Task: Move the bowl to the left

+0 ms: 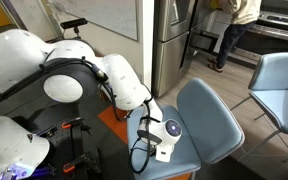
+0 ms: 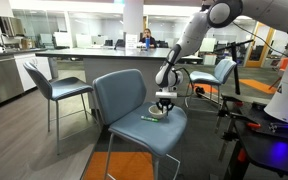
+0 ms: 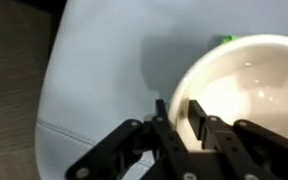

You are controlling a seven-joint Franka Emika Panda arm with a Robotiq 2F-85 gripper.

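Observation:
The small white bowl with its pale cream inside sits on the blue-grey chair seat, at the right in the wrist view. My gripper straddles the bowl's left rim, with one finger outside and one inside, closing on it. In an exterior view the gripper points straight down onto the bowl on the seat. In an exterior view the gripper hides the bowl.
A small green object lies on the seat just beyond the bowl and shows as a thin stick. The chair's backrest rises behind the seat. Other chairs and a counter stand around. The seat's edge drops off at the left.

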